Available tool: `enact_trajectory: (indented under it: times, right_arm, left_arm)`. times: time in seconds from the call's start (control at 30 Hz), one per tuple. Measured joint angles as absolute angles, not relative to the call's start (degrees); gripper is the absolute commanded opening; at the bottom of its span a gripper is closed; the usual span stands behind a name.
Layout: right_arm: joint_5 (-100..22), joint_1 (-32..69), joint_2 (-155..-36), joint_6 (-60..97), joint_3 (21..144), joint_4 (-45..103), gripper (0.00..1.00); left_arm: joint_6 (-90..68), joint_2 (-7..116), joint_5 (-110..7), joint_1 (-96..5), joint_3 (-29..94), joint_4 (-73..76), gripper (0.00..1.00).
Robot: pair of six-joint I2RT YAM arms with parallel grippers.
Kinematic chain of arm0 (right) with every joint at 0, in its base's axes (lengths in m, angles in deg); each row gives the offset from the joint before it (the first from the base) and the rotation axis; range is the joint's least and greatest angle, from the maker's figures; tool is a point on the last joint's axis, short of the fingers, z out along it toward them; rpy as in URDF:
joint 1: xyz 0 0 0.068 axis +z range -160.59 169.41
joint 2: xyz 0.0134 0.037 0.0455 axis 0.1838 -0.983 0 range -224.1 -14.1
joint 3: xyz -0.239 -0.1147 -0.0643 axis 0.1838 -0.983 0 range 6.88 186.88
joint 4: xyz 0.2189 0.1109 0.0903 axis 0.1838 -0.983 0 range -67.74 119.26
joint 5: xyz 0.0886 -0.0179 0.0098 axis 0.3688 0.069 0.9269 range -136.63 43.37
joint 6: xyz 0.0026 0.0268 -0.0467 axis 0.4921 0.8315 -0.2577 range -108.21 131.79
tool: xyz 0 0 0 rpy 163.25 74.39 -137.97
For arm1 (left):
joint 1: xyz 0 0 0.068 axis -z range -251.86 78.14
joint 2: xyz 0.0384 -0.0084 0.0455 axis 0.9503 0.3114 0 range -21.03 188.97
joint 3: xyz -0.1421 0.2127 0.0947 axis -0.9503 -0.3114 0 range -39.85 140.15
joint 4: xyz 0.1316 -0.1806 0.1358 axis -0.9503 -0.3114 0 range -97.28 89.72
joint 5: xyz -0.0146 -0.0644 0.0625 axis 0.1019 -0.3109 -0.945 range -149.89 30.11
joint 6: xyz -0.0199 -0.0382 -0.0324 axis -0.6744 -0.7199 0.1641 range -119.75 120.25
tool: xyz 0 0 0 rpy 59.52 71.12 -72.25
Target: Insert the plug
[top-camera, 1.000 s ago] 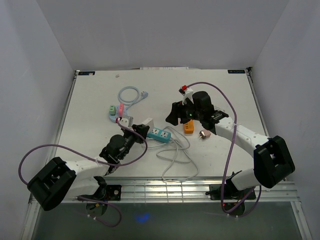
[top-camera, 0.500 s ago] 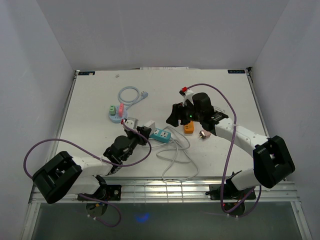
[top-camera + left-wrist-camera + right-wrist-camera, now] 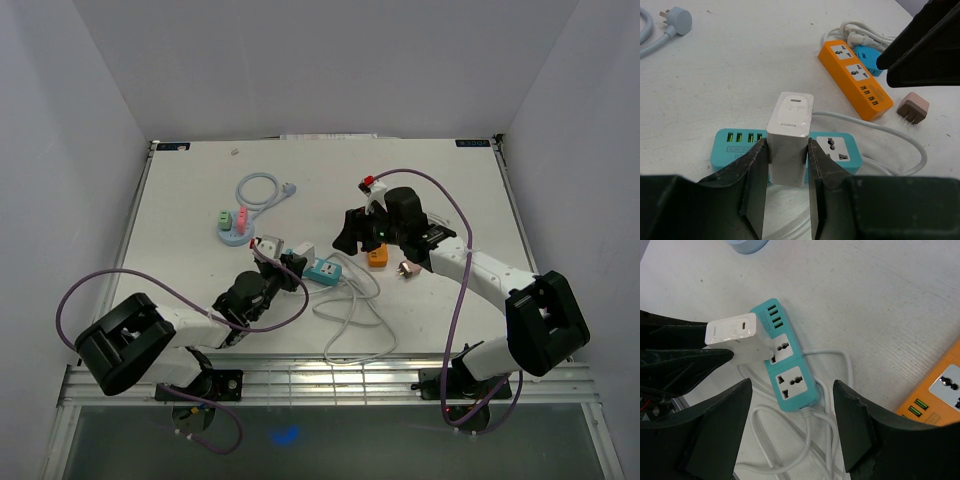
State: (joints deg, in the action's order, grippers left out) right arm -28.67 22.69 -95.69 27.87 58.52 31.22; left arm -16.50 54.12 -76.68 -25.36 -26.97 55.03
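My left gripper point(image 3: 786, 165) is shut on a white HONOR plug adapter point(image 3: 789, 135) and holds it against the near socket of the teal power strip point(image 3: 840, 150). In the right wrist view the adapter point(image 3: 737, 340) sits at the first socket of the strip point(image 3: 790, 377), tilted. The top view shows the left gripper point(image 3: 290, 262) at the strip's point(image 3: 322, 268) left end. My right gripper point(image 3: 792, 425) is open and empty, hovering above the strip's cable end; in the top view it point(image 3: 350, 232) is just right of the strip.
An orange power strip point(image 3: 855, 77) and a small pink plug point(image 3: 912, 107) lie to the right. White cable loops point(image 3: 350, 315) spread in front of the teal strip. A light blue cable with plug point(image 3: 262, 190) and a round base with coloured plugs point(image 3: 232, 222) lie at the back left.
My left gripper has moved the white adapter slightly rightward and down at the teal strip's left end. The right gripper has barely moved.
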Motion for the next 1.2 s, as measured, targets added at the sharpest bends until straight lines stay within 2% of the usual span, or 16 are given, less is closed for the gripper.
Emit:
enact_trajectory:
  times: [0.73, 1.2]
  right_arm:
    - [-28.4, 22.7, -95.7, 27.9, 58.5, 31.2, 0.69]
    - [-27.8, 22.8, -99.1, 28.3, 58.3, 31.2, 0.67]
  left_arm:
    - [-17.1, 58.6, -82.9, -20.4, -27.2, 59.4, 0.00]
    - [-22.1, 62.2, -96.6, -15.0, -25.9, 60.8, 0.00]
